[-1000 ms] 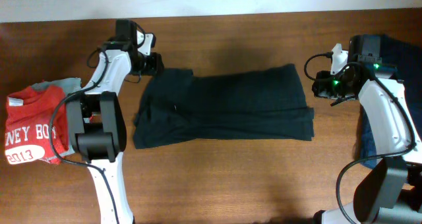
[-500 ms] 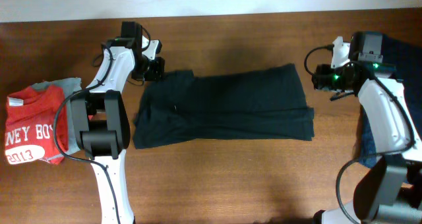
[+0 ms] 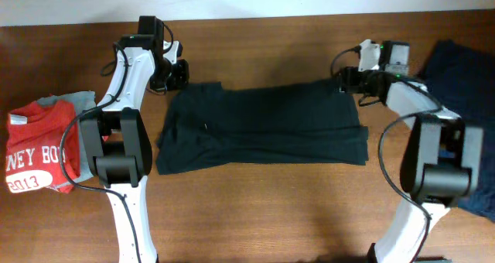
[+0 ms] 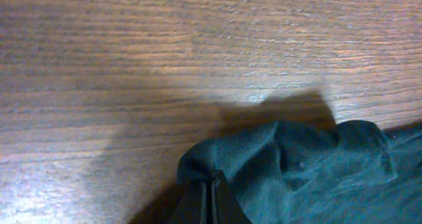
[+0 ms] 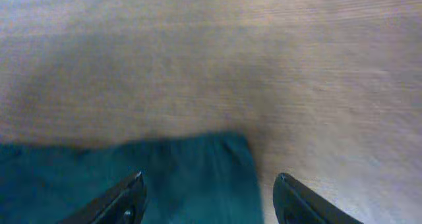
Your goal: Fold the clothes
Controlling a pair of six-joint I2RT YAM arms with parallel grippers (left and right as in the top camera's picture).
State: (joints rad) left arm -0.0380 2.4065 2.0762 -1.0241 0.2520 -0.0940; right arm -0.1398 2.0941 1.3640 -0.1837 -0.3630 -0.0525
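Left tool (image 4: 211, 181) pinches the black T-shirt (image 3: 263, 124) corner (right tool (image 5: 208, 184) spread apart).

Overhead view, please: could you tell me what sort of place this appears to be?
Probably a robotics test bench for laundry folding: a wooden table, a left arm and right arm mounted at it, a dark T-shirt spread flat, and a red garment heaped at one end.
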